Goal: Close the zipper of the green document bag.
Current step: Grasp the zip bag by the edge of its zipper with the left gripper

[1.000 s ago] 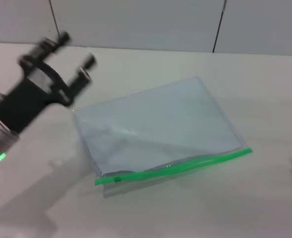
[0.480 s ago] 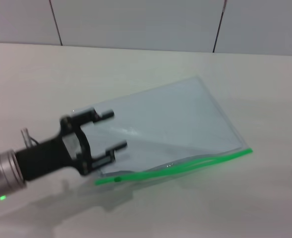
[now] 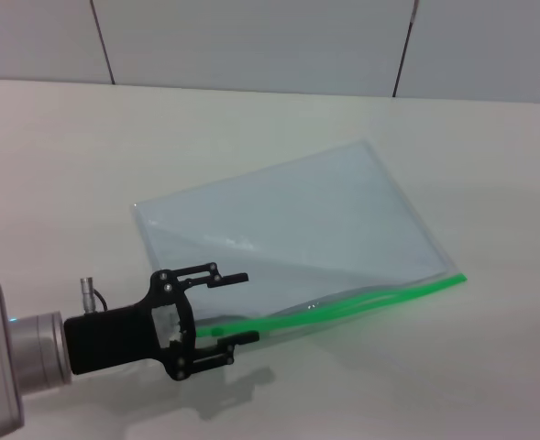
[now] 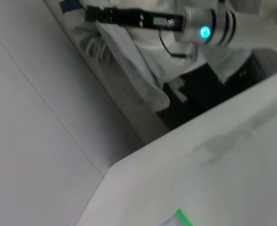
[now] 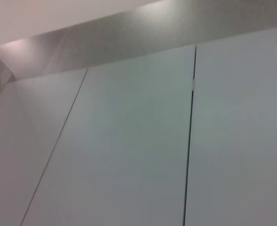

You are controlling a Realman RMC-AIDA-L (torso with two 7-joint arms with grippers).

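We see the green document bag [image 3: 288,229] lying flat mid-table [image 3: 68,165], its zipper [image 3: 343,307] along the near edge; our left gripper [image 3: 233,307] hovers with fingers spread astride the zipper's left end.

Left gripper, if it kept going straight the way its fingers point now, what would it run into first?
Most likely the zipper edge of the green document bag. The left gripper is open and points along that edge from its near end, though its height above the table is unclear.
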